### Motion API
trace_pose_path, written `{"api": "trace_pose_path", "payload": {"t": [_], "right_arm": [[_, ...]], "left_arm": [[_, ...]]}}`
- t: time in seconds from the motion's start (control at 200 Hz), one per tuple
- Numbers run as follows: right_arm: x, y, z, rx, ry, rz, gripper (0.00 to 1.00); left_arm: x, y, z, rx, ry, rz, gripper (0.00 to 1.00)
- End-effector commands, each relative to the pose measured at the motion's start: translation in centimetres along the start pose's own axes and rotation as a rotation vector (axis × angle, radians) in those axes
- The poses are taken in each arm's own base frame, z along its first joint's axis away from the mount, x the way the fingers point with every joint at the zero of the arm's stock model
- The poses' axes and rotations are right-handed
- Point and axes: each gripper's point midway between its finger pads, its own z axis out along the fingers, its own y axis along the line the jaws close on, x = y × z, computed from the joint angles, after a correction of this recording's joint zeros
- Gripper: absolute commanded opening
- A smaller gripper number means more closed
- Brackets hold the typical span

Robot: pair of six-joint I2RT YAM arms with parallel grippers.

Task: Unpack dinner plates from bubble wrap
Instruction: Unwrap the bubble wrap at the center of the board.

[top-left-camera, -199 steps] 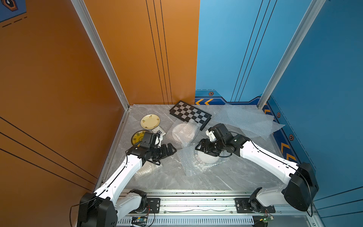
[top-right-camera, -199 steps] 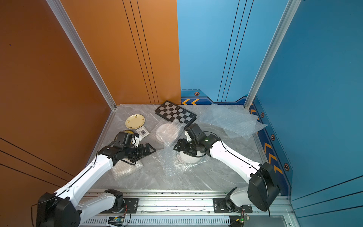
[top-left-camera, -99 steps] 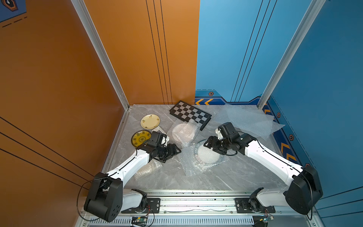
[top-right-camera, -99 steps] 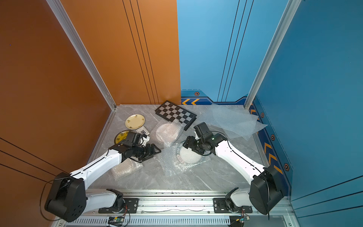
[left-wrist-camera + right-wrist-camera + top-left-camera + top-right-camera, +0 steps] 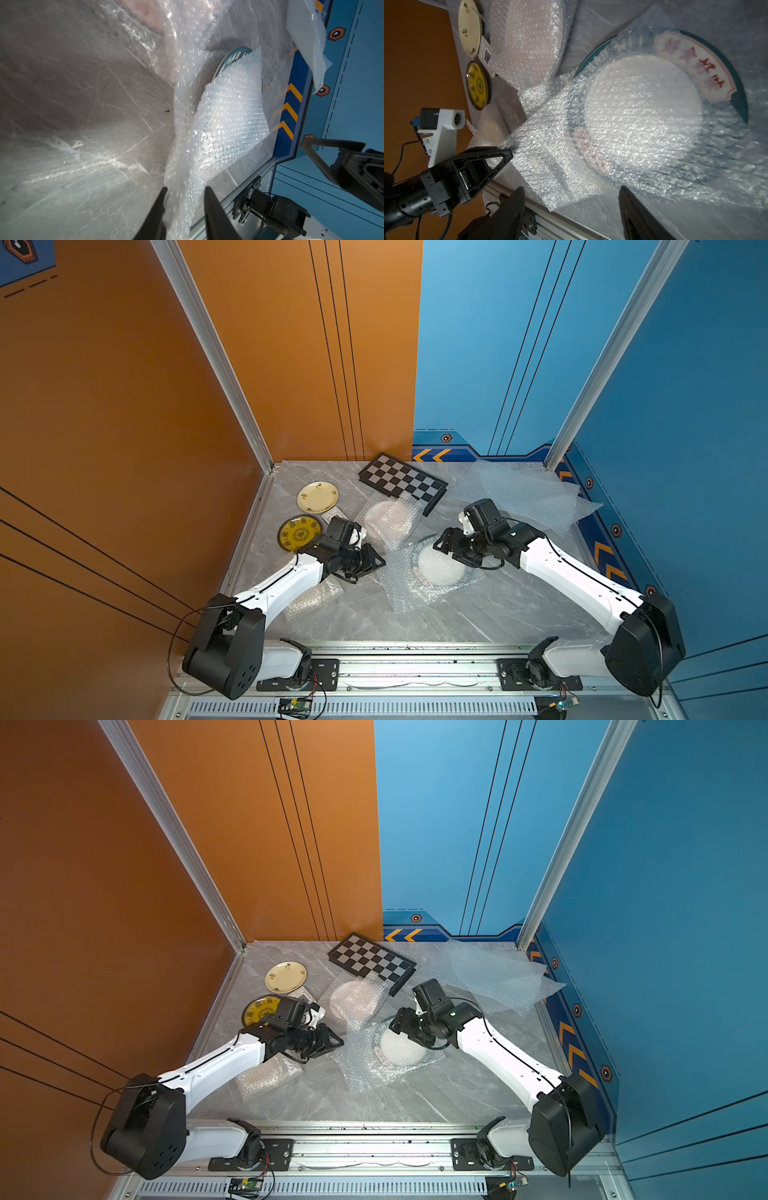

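Bubble wrap half-covers lettered-rim plate mid-surface; left end effector pinches its flap for peeling, right end effector hangs open above, probably to steady the plate.

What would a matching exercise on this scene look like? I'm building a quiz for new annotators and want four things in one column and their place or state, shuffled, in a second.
Things:
1. checkerboard
2. pale yellow floral plate
3. plate with dark lettered rim
4. plate beside the checkerboard

States:
A. bubble wrap over its centre, part of the rim bare
B. bare, near the orange wall
C. black and grey squares, at the back
D. wrapped all over

Pairs: 1-C, 2-B, 3-A, 4-D
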Motion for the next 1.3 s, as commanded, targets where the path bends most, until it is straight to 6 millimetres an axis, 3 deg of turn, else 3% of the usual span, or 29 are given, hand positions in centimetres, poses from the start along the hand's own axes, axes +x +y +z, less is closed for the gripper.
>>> {"api": "trace_pose_path", "payload": {"t": [0.0, 0.175, 0.481, 0.731, 0.896, 1.136, 1.297], "right_arm": [[-0.3, -0.1, -1.0, 0.007, -0.023, 0.005, 0.73], [-0.2, -0.6, -1.5, 0.008, -0.029, 0.012, 0.73], [-0.8, -2.8, -2.5, 0.027, -0.076, 0.046, 0.73], [-1.5, -3.9, -3.4, 0.042, -0.129, 0.067, 0.72], [-1.9, -4.3, -4.3, 0.053, -0.182, 0.085, 0.73], [-3.1, -4.2, -7.5, 0.025, -0.306, 0.115, 0.72], [-2.8, -3.5, -7.9, 0.01, -0.281, 0.114, 0.72]], "left_arm": [[-0.8, -0.9, 0.2, -0.003, -0.018, 0.038, 0.22], [-1.0, -1.4, 0.2, -0.001, -0.024, 0.043, 0.0], [-0.5, -5.3, -1.5, 0.06, -0.039, 0.189, 0.0], [1.6, -9.2, -2.2, 0.141, -0.009, 0.343, 0.0], [3.1, -11.3, -2.3, 0.18, 0.024, 0.425, 0.0], [5.0, -13.8, -2.9, 0.244, 0.064, 0.511, 0.0], [6.2, -14.9, -3.8, 0.289, 0.08, 0.554, 0.0]]}}
